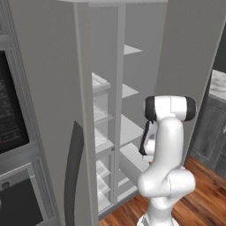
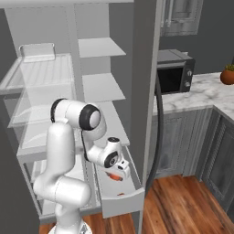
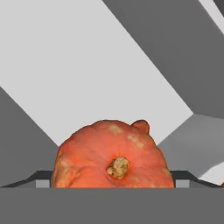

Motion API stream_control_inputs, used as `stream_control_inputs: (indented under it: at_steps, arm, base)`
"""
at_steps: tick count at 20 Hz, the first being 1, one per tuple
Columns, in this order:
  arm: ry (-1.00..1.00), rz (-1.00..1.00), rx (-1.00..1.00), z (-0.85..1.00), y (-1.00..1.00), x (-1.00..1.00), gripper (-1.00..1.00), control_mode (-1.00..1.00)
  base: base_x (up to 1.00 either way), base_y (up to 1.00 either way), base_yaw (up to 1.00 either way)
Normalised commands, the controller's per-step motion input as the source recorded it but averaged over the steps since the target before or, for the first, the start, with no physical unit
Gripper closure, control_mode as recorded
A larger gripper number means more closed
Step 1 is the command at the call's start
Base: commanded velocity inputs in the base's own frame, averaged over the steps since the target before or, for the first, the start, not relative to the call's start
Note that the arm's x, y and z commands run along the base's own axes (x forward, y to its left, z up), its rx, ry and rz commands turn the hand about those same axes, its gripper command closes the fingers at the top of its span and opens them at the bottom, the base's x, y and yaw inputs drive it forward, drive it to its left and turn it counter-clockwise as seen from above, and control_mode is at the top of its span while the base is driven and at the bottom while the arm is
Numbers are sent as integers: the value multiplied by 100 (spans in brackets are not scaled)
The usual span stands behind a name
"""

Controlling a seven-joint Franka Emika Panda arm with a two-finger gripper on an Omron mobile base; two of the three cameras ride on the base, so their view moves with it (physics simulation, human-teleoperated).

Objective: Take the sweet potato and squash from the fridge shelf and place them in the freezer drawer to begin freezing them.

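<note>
Claw [image 2: 119, 172] is reaching down into the open freezer drawer [image 2: 122, 199] at the fridge [image 2: 144, 68] bottom, jaws standing wide around the orange squash [image 3: 110, 157], stem facing the hand camera. Can't tell if the squash is gripped or resting on the drawer floor. A small orange bit, maybe the sweet potato [image 2: 121, 194], is lying near the drawer front.
</note>
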Motion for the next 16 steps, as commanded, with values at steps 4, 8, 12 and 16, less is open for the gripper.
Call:
stream_control_inputs:
  at_steps: [4,8,12,16]
  arm:
    - [0,0,0,-37,-15,40,100,-100]
    - [0,0,0,-41,-10,42,100,-100]
    - [0,2,0,-45,-11,34,100,-100]
    - [0,2,0,-50,-13,32,100,-100]
  base:
    - [0,0,0]
    - [0,0,0]
    - [0,0,0]
    - [0,0,0]
